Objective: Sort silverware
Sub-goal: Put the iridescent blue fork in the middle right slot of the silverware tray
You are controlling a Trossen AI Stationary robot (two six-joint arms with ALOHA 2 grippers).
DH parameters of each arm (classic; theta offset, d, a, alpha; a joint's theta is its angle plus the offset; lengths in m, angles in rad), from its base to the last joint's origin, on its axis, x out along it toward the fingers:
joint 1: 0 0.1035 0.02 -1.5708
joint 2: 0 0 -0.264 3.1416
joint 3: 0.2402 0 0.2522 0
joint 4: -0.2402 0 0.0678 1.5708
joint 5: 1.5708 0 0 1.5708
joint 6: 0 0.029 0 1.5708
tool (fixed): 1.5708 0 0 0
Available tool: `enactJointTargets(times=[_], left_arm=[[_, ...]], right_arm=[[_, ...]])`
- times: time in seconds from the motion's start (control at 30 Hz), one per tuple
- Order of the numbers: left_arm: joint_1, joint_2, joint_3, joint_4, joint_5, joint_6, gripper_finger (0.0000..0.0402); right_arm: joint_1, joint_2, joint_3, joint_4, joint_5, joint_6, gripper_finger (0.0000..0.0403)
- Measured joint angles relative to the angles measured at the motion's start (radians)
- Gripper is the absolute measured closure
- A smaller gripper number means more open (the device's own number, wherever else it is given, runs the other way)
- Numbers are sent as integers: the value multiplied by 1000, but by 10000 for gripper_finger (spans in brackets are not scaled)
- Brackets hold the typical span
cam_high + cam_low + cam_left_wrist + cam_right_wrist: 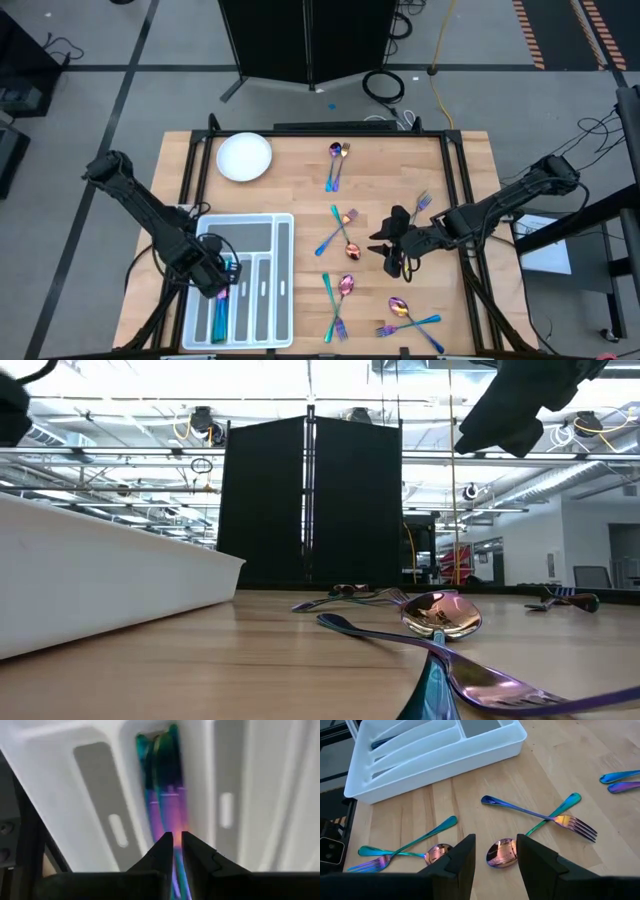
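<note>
Three iridescent pieces of silverware lie lengthwise in a slot of the white compartment tray at the near left. My left gripper stands over them, pointing down, its fingertips open by a narrow gap; I see nothing gripped between them. My right gripper hovers open above the middle of the table, over a spoon's bowl that lies crossed with a fork. Nothing is between its fingers. More silverware lies loose on the wood, such as a crossed fork and spoon.
A white round plate sits at the far left. Loose pairs of silverware lie at the far middle, mid table and near right, and a single fork lies right of centre. Black frame rails border the table.
</note>
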Motion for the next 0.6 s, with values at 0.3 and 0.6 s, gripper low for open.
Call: enactJointTargets(times=[0.3, 0.6], left_arm=[[24, -143, 36, 113, -451, 227, 360], [182, -140, 38, 771, -521, 1051, 360]], right_arm=[[0, 0, 0, 0, 0, 0, 273], [0, 0, 0, 0, 0, 1, 273]])
